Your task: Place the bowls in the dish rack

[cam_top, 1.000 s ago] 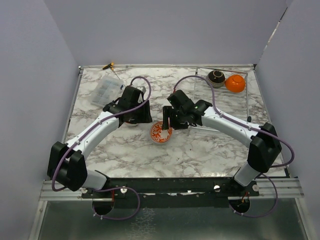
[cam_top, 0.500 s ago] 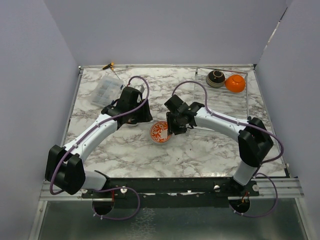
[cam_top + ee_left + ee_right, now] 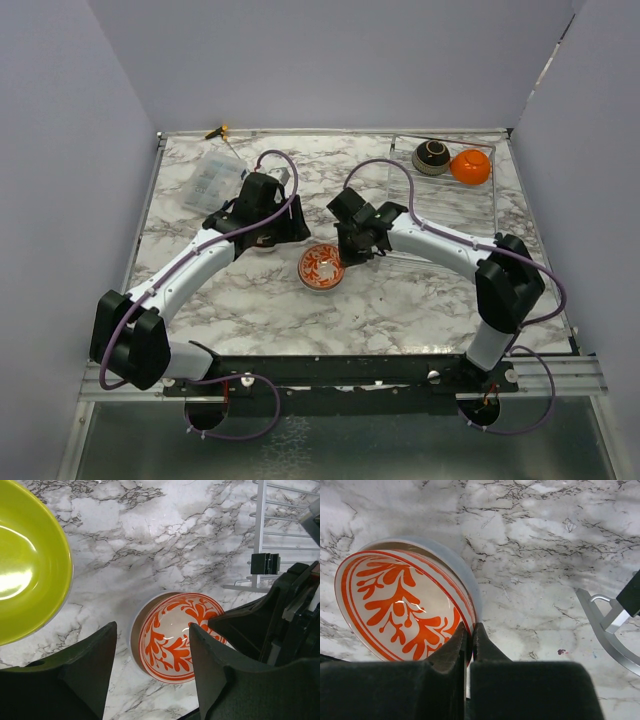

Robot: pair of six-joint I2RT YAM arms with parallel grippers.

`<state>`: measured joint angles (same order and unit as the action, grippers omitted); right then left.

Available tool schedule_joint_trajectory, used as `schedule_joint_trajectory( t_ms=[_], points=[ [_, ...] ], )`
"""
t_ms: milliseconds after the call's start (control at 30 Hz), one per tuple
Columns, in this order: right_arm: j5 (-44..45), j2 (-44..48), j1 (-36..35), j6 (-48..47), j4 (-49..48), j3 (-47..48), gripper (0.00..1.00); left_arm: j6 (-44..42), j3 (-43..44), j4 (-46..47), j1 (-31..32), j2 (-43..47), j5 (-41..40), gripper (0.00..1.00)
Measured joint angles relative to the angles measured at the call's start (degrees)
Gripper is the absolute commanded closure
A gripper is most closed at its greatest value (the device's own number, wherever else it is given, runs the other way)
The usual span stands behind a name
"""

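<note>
The white bowl with the orange pattern (image 3: 322, 267) sits tilted inside another pale bowl on the marble table between the two arms. My right gripper (image 3: 345, 255) is shut on its right rim, one finger inside and one outside (image 3: 471, 627). My left gripper (image 3: 152, 630) hovers open to the bowl's left, holding nothing; the patterned bowl (image 3: 175, 637) shows beyond its fingers. A lime green bowl (image 3: 25, 575) lies at the left of that view. The silver wire dish rack (image 3: 450, 195) stands at the back right, with a dark brown bowl (image 3: 432, 155) and an orange bowl (image 3: 470, 166) in its far end.
A clear plastic compartment box (image 3: 213, 183) lies at the back left. A small yellow and black tool (image 3: 216, 131) rests at the table's far edge. The rack's near corner (image 3: 610, 630) is close to the right of my right gripper.
My right gripper moved onto the patterned bowl's rim and shut on it. The left arm drew slightly back and away from the bowl.
</note>
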<state>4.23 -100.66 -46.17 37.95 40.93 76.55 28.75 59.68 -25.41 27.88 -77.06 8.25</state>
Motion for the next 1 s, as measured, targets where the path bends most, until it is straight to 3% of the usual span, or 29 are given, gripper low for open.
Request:
schedule_joint_trajectory(
  t_ms=[200,367,700,833,900,1000],
  points=[
    [1.53,2.69,0.0,0.66,0.28,0.0,0.99,0.13,-0.96,0.24,0.0,0.0,1.97,0.24],
    [2.93,6.23,0.0,1.64,-0.61,0.0,0.99,-0.63,-1.84,0.46,0.0,0.0,4.13,0.25],
    [4.74,10.47,0.0,3.02,-7.02,-0.87,0.99,-2.73,-1.95,0.5,0.0,-0.02,6.75,0.61],
    [5.05,10.47,0.0,3.02,-8.07,-0.87,0.98,-3.02,-1.22,0.5,0.0,-0.7,6.95,0.84],
    [4.98,10.47,0.02,2.99,-8.35,-0.9,0.92,-3.21,-0.57,0.42,0.0,-1.11,6.95,1.0],
    [3.96,11.82,0.28,3.19,-9.55,-1.62,0.75,-4.76,1.84,-1.2,-0.57,-2.8,5.88,1.0]
  ],
)
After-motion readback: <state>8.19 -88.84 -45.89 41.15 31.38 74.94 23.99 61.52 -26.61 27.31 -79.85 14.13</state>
